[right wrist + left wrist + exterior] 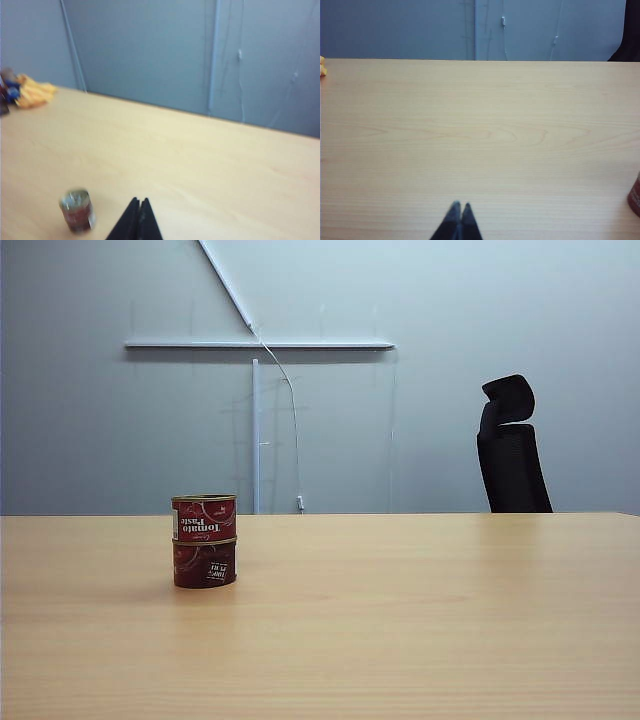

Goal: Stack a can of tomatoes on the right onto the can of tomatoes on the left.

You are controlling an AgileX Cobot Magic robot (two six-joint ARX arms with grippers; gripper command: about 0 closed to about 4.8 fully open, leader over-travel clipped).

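Above the table, both closed grippers: left gripper, right gripper.

The scene is viewed by the exterior camera from low at the table's near edge, level and facing the grey wall, with the stacked cans seen side-on at middle distance. The tabletop is looked along from just above by the left wrist camera, set behind the closed left gripper and facing the same wall. From higher up, the table is looked down on at a slant by the right wrist camera over the closed right gripper; the stacked cans and wall are shared with the exterior view.
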